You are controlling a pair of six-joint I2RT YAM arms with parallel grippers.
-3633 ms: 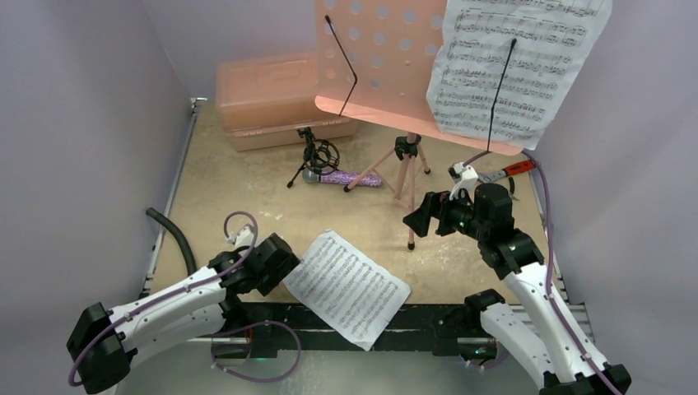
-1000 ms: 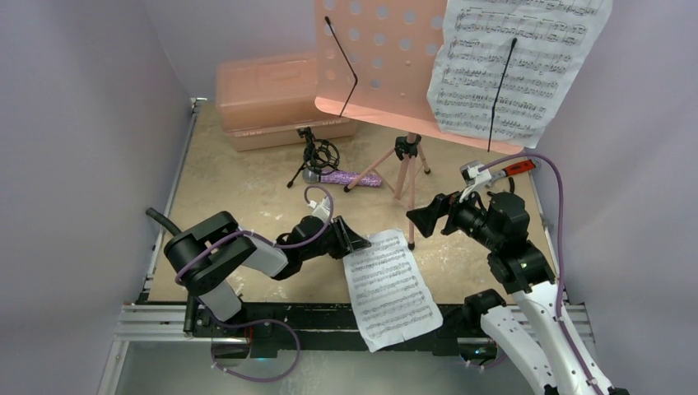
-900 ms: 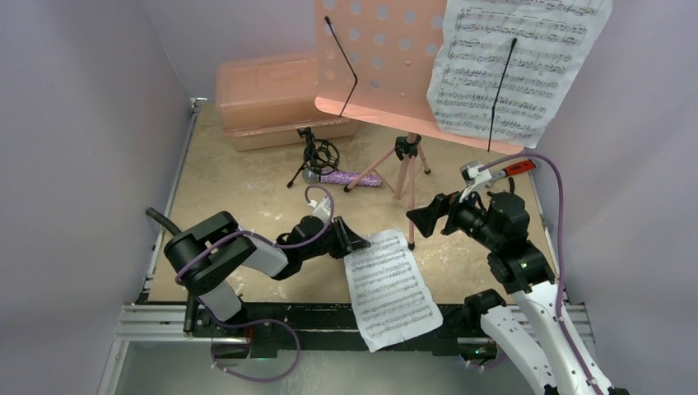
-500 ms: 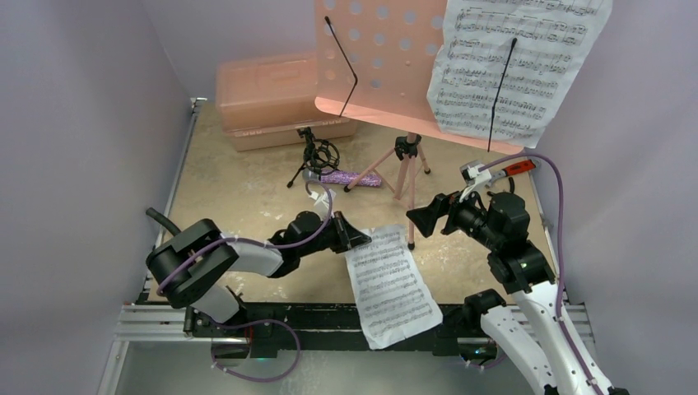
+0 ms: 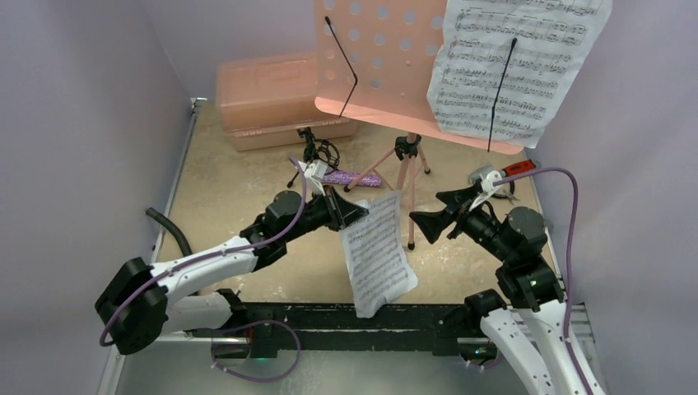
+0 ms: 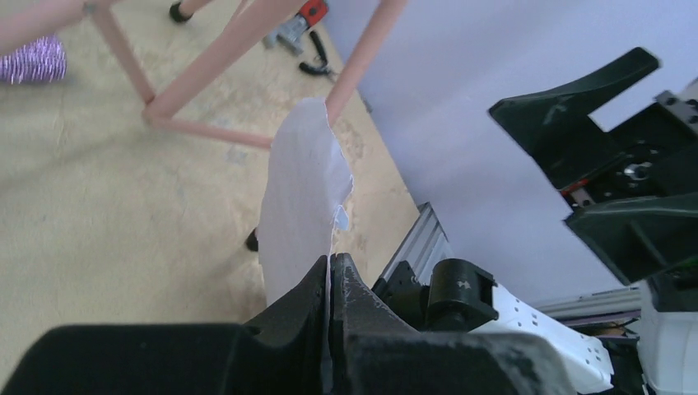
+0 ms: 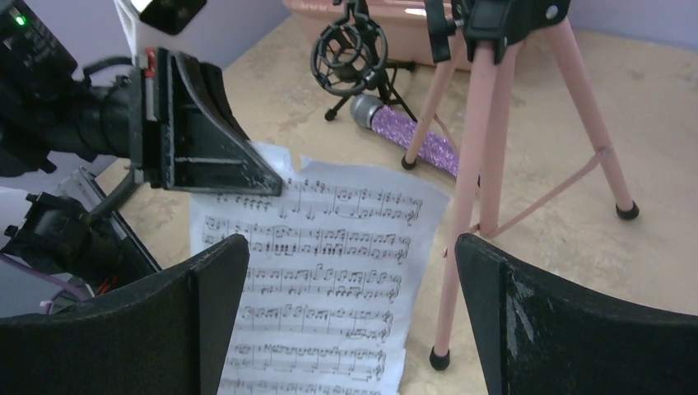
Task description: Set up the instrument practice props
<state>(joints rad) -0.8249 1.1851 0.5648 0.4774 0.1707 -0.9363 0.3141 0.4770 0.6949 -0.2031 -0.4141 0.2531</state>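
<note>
The pink perforated music stand [image 5: 379,58] rises at the back on tripod legs [image 5: 405,177], with one white sheet-music page [image 5: 510,70] clipped on its right side. My left gripper [image 5: 362,216] is shut on the top edge of a second page [image 5: 377,255], which hangs off the table in front of the tripod. In the left wrist view the paper [image 6: 300,206] comes up out of the shut left gripper [image 6: 330,262]. My right gripper [image 5: 435,209] stands open, facing that page [image 7: 321,271] without touching it. The purple glitter microphone [image 5: 350,178] lies beside the small black mic stand [image 5: 317,152].
A salmon-pink lidded case [image 5: 272,95] sits at the back left. A red-handled tool [image 5: 514,169] lies at the right wall behind my right arm. A black hose [image 5: 169,230] curves along the left edge. The tripod's near foot [image 7: 440,358] stands just right of the hanging page.
My left gripper shut on the page's edge, then lifted it off the table toward the stand, so it now hangs. The right gripper shifted slightly to the front and stays open.
</note>
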